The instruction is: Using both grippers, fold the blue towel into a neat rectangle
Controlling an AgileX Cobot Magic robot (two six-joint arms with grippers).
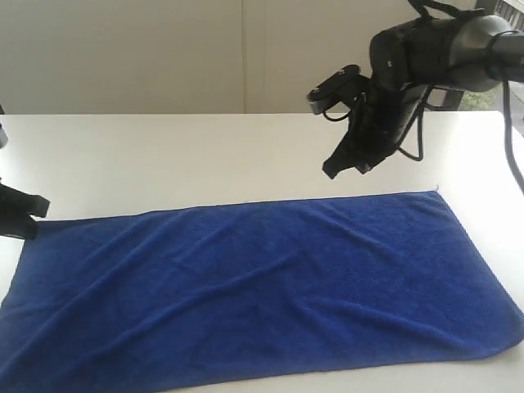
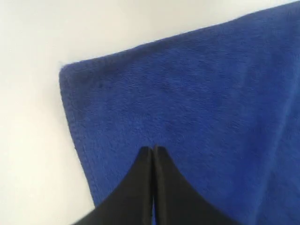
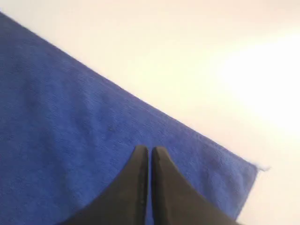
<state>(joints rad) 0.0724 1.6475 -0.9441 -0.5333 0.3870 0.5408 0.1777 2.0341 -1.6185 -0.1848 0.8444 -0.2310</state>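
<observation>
Across the white table (image 1: pixel 164 155), the blue towel (image 1: pixel 254 295) lies spread out flat, lightly rippled, its long edges running side to side. My left pincer (image 1: pixel 37 211) sits low at the towel's far left corner, jaws pressed together. Whether the tips touch the cloth I cannot tell. My right pincer (image 1: pixel 336 168) hangs clear above the towel's far edge, short of its far right corner, jaws likewise together and holding nothing. A small white tag (image 3: pixel 262 167) pokes out from that right corner.
</observation>
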